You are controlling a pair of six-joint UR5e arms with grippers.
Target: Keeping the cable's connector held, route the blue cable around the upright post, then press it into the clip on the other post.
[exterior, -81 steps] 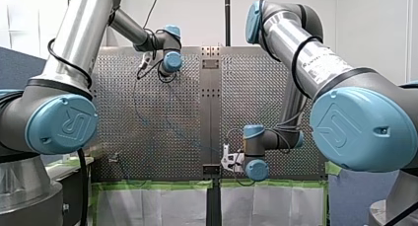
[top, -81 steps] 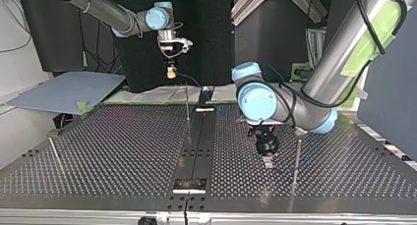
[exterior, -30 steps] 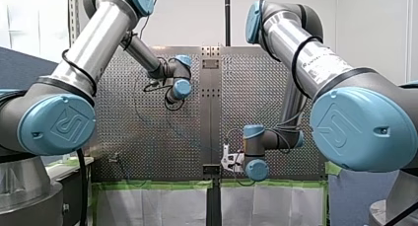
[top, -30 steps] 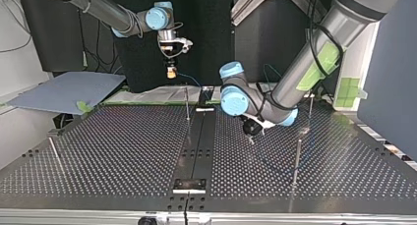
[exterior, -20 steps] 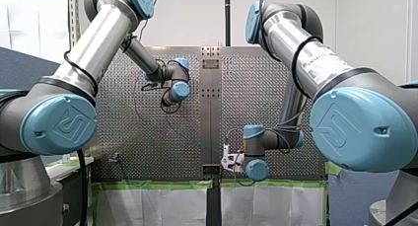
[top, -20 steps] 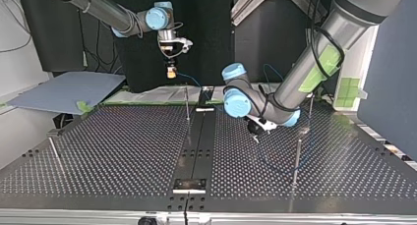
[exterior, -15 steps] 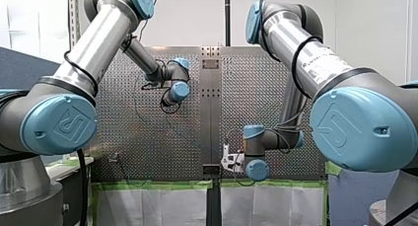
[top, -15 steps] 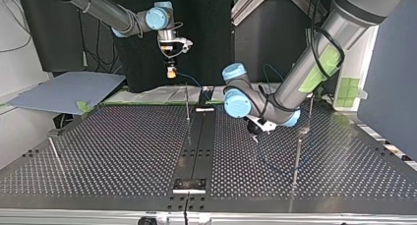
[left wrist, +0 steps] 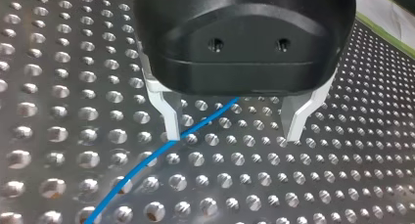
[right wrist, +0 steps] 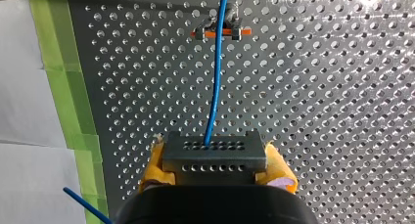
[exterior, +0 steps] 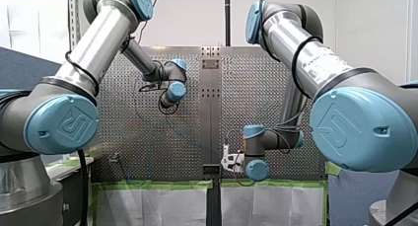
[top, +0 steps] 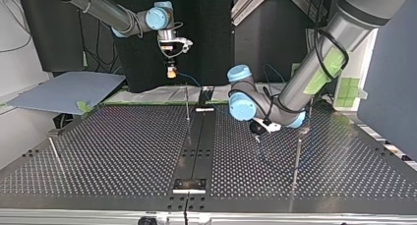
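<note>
My right gripper [right wrist: 215, 177] is shut on the dark connector [right wrist: 214, 156], with yellow pads on both sides. From the connector the blue cable [right wrist: 215, 82] runs ahead to an orange clip [right wrist: 222, 32]. In the top view my right gripper [top: 170, 68] holds the connector above the table's far edge. My left gripper [left wrist: 235, 131] hangs open just above the perforated table [left wrist: 73, 87]. The blue cable [left wrist: 147, 158] lies on the table under it and passes beside one metal finger [left wrist: 171, 119]. In the top view my left gripper [top: 257, 132] is left of a tall post [top: 296, 158].
More thin posts stand on the table: one near the middle strip [top: 187, 104], one at the top view's left [top: 53, 154], one behind my left arm [top: 310, 107]. Green tape [right wrist: 68, 87] and white sheeting mark the table's edge under my right gripper.
My left arm has moved down from beside the tall post and swung toward the table's far side, then drifted slightly to the top view's right. My right arm has stayed still with the connector.
</note>
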